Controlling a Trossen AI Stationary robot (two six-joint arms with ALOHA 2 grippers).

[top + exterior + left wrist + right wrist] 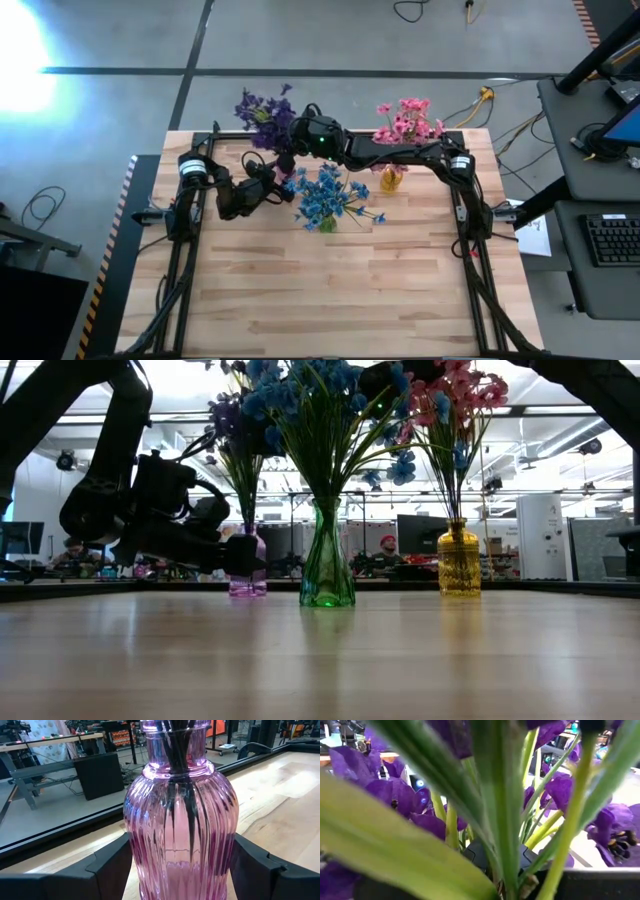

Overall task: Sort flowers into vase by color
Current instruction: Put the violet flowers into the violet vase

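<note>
Near the table's (330, 300) far edge stand three vases; left gripper (180, 870) straddles the pink vase (180, 820), fingers spread either side, contact uncertain; right gripper (300, 135) sits among the purple flowers (262, 108), its grip hidden; blue flowers (330, 195) fill the green vase (327, 565), pink flowers (405, 120) the yellow vase (459, 560)

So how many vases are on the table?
3. The purple vase stands on the left in the low view, with the left end effector around it. The green vase is in the middle, the yellow vase on the right. None seems hidden.
</note>
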